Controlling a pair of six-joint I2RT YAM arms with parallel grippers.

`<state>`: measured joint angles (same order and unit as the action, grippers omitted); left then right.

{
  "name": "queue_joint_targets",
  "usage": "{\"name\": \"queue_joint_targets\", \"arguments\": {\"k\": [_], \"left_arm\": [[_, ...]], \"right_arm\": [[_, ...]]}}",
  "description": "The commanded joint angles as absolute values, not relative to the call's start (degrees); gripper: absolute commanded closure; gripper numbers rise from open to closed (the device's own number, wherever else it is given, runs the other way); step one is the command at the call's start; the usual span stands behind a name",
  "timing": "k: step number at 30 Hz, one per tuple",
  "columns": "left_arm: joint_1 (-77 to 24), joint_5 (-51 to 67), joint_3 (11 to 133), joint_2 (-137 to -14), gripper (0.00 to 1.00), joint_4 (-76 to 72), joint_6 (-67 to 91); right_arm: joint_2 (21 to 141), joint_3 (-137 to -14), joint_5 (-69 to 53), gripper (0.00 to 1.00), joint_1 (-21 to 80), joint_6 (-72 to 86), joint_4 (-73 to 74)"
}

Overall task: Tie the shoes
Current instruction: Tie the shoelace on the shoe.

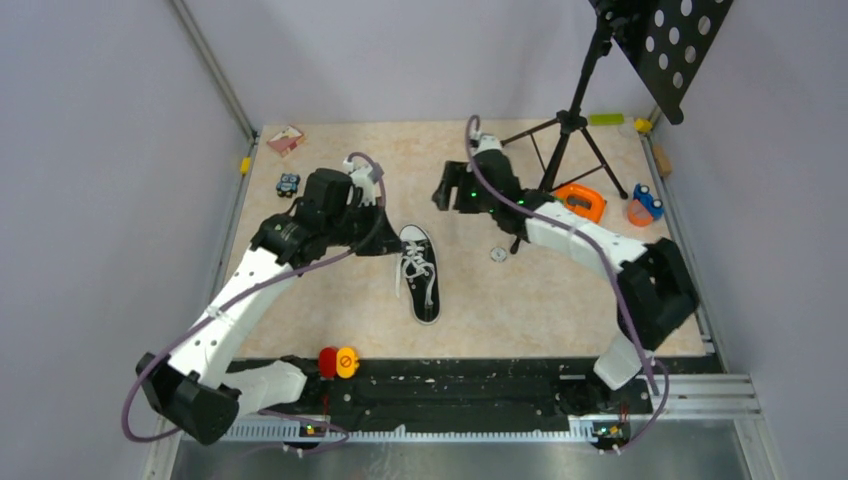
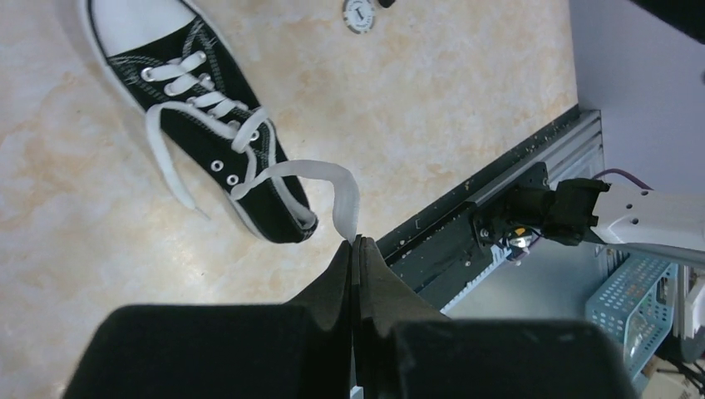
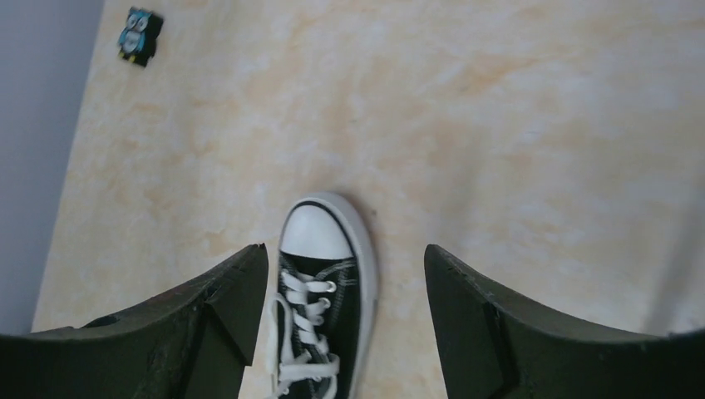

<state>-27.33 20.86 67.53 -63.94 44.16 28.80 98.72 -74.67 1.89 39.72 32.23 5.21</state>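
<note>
Beige marbled tabletop (image 1: 560, 300) is filling the cell, with pale walls standing around it. A black tripod stand (image 1: 570, 130) is standing at the far side, behind the right gripper (image 3: 345, 253).

That gripper is hanging above the surface with its jaws released and spread wide. In its wrist view, the white toe cap of the sneaker (image 1: 421, 272) is showing in the gap between the two fingers, below them and not touching either one.

The left gripper (image 2: 355, 243) is hovering just beside the shoe's toe end in the overhead view. Its jaws are clenched tight, pinching the end of one white lace (image 2: 332, 179). That lace is rising from the eyelets near the shoe's opening, arching up off the table and dropping into the fingertips. The other lace end is trailing loose on the table along the side of the shoe.

The sneaker is lying flat on its sole between the two grippers, ahead of the left jaws, with its heel pointing toward the near edge.

An orange tool (image 1: 582, 203) is lying behind the right jaws, near the tripod's feet. A small owl figure (image 3: 137, 35) is sitting well beyond the right jaws, near the wall. A round disc (image 2: 358, 14) is lying beyond the shoe from the left jaws.
</note>
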Motion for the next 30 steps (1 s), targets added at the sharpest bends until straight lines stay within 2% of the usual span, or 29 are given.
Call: {"name": "queue_joint_targets", "arguments": {"k": [1,10,11,13,14,15,17,19,23,27,30], "left_arm": [[-30.8,23.3,72.7,-69.7,1.0,37.6,28.4],[-37.8,22.1,83.1,-88.4,1.0,30.7,31.7],[-37.8,22.3,84.5,-91.6,0.89,30.3,32.3],[-37.9,21.5,89.4,-96.4,0.42,33.6,32.6],[-37.9,20.6,92.8,-97.9,0.31,36.1,32.3],[-38.0,19.5,93.6,-98.3,0.24,37.4,31.9],[-37.9,15.7,93.5,-96.6,0.17,37.8,31.0],[-37.4,9.5,91.7,-93.3,0.16,38.4,30.8],[-35.8,-3.9,85.0,-84.9,0.35,43.2,32.0],[-34.8,-13.9,73.8,-76.0,0.47,45.8,33.5],[-33.4,-16.7,63.4,-69.7,0.47,44.0,37.8]], "right_arm": [[82.9,-70.2,14.2,0.29,38.6,27.9,13.1],[55.2,-52.5,34.3,0.17,38.3,32.3,24.1],[52.6,-51.2,35.4,0.17,38.3,32.5,25.1],[47.8,-49.1,36.4,0.17,38.3,32.9,26.7],[45.7,-48.3,36.5,0.17,38.3,33.0,27.3],[44.0,-47.7,36.3,0.17,38.4,32.9,27.7],[41.5,-46.6,35.1,0.17,38.4,32.5,28.2],[41.2,-46.2,32.9,0.18,38.4,32.2,28.8],[46.2,-47.1,25.8,0.18,38.4,32.5,30.2],[49.9,-46.2,22.0,0.19,39.5,34.5,27.6],[50.7,-45.4,21.8,0.19,41.0,34.6,24.9]]}}
